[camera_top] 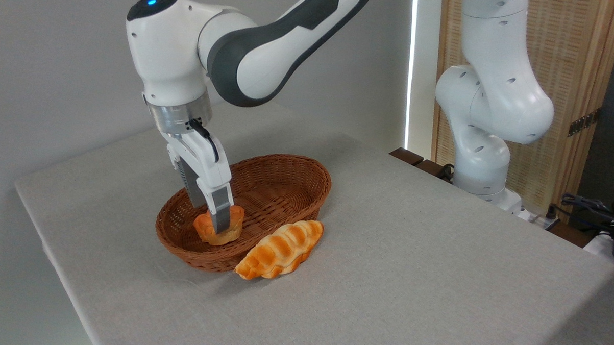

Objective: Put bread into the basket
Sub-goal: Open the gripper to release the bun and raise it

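The bread (235, 226), a small orange-golden bun with a paler base, sits inside the near-left part of the basket (286, 179), an oval brown wicker one in the middle of the table. My gripper (214, 221) reaches straight down into the basket, and its open fingers (222, 213) straddle the bun without gripping it. The front finger covers the middle of the bun. Whether the bun rests on the basket floor or hangs just above it is unclear.
A longer ridged croissant-shaped loaf (281, 249) lies on the grey tablecloth against the basket's front right rim. The arm's white base (483, 163) stands at the table's far right edge, with cables (586, 205) beside it.
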You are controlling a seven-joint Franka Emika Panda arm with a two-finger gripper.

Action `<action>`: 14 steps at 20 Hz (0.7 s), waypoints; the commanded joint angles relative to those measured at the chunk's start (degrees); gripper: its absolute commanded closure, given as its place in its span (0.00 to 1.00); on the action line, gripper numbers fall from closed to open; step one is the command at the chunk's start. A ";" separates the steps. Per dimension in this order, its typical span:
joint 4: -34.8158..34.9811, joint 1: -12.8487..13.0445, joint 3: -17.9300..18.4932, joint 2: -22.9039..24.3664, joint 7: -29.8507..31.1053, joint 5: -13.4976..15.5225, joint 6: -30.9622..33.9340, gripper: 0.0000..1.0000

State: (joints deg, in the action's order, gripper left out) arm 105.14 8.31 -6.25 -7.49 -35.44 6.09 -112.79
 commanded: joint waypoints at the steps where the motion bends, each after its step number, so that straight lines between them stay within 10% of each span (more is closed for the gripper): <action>1: -2.30 -0.49 1.85 3.61 0.02 -0.03 1.08 0.00; 14: -3.01 -0.58 9.85 8.37 -8.14 -4.60 10.21 0.00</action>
State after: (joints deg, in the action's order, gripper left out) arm 102.70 7.33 1.95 0.57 -39.16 2.17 -106.19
